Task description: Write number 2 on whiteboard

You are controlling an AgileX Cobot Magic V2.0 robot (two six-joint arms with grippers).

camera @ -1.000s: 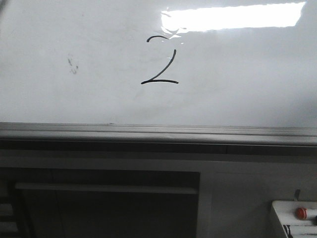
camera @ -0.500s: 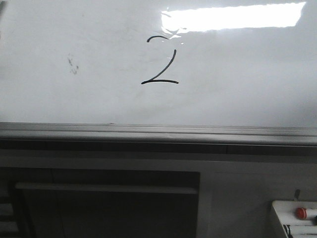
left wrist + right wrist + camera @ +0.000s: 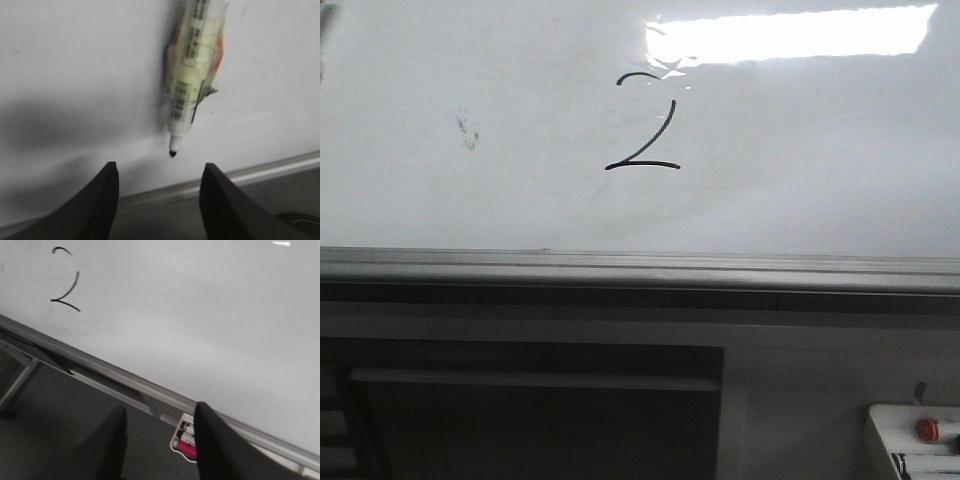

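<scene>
Glossy whiteboard (image 3: pixel 800 180) bears the number 2 (image 3: pixel 645 125) upper centre; a marker tray (image 3: pixel 912 440) sits lower right. Both left fingers (image 3: pixel 102 200) and right fingers (image 3: pixel 107 450) spread wide, empty; a marker (image 3: pixel 192 75) hangs ahead of the left pair.

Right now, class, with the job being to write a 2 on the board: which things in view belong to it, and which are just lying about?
Belong to the job:
whiteboard
number 2
marker, uncapped, tip near the board
left hand

Just lying about:
smudge
tray of red-capped markers
right hand, holding nothing
</scene>
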